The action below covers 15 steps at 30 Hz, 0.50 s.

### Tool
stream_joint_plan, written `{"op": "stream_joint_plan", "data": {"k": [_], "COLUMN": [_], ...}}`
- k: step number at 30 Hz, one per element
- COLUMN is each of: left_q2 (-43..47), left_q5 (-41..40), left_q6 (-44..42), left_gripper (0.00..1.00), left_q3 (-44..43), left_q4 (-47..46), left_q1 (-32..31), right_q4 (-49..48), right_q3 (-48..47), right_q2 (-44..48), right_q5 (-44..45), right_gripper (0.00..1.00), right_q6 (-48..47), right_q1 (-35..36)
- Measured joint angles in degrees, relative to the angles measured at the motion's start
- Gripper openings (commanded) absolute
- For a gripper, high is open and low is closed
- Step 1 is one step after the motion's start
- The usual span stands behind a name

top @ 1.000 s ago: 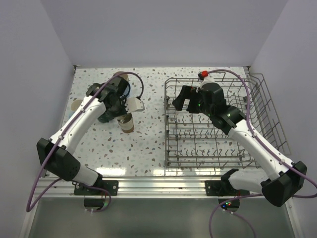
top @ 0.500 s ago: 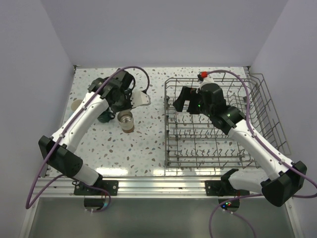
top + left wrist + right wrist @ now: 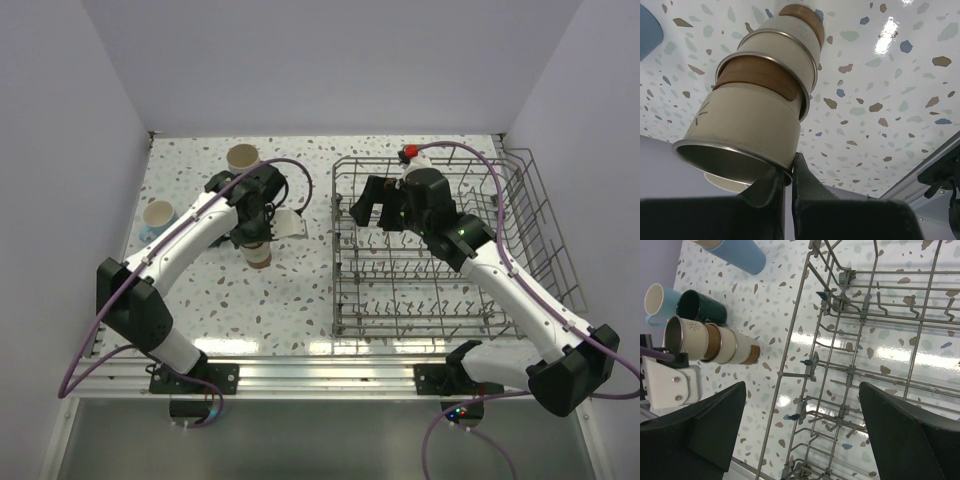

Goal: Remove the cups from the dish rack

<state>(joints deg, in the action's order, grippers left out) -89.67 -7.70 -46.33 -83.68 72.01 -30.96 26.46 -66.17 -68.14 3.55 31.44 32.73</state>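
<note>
- A strip of bare speckled worktop separates the dish rack, at right, from the stack of beige-and-brown cups at left.
- The stack's cups sit nested, one inside another; a dark teal mug and a light blue mug stand just beside it.
- The left gripper reaches down, jaws pinching the rim of the top cup.
- The right gripper hovers over the rack's far-left corner, jaws spread wide.

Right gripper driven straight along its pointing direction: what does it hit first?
Likely the dish rack, its side wires centred ahead of the open right gripper in the wrist view; the table lies beyond. Depth unclear.
</note>
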Motion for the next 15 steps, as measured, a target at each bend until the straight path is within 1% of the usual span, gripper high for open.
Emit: {"op": "stream_joint_plan", "data": {"k": [7,8,10,11,13,14,15], "left_q2": [-5.68,-6.29,-6.91,-7.1,-7.91,-8.48,-8.94], "left_q5": [-3.91,-4.98,-5.81,-5.86,-5.29,-4.83,-4.59], "left_q6": [0.11,0.22,0.31,0.37,0.59,0.7,0.72], "left_gripper": [0.0,0.09,0.19,0.32,0.45,0.55,0.58], "left_q3": [-0.09,-0.48,-0.83,-0.87,-0.92,-0.96,-1.09], "left_q4": [0.33,0.42,0.57,0.57,0.37,0.39,0.44], "left_q1": [-2.91,-3.34,-3.91,-3.98,-4.11,-4.17,-4.2], "right_q4": [0.0,0.02,0.09,0.11,0.13,0.15,0.15], "right_q3": [0.11,0.22,0.48,0.63,0.81,0.85,0.85], "right_q2": [-0.11,-0.11,-0.11,-0.11,-0.11,-0.11,-0.11], "right_q5": [0.0,0.0,0.02,0.02,0.02,0.02,0.0], "right_gripper": [0.98,0.98,0.98,0.98,0.98,0.98,0.98], "right_q6": [-0.02,-0.02,-0.04,-0.07,-0.13,-0.2,-0.24], "right_q1": [0.0,0.0,0.0,0.0,0.0,0.0,0.0]}}
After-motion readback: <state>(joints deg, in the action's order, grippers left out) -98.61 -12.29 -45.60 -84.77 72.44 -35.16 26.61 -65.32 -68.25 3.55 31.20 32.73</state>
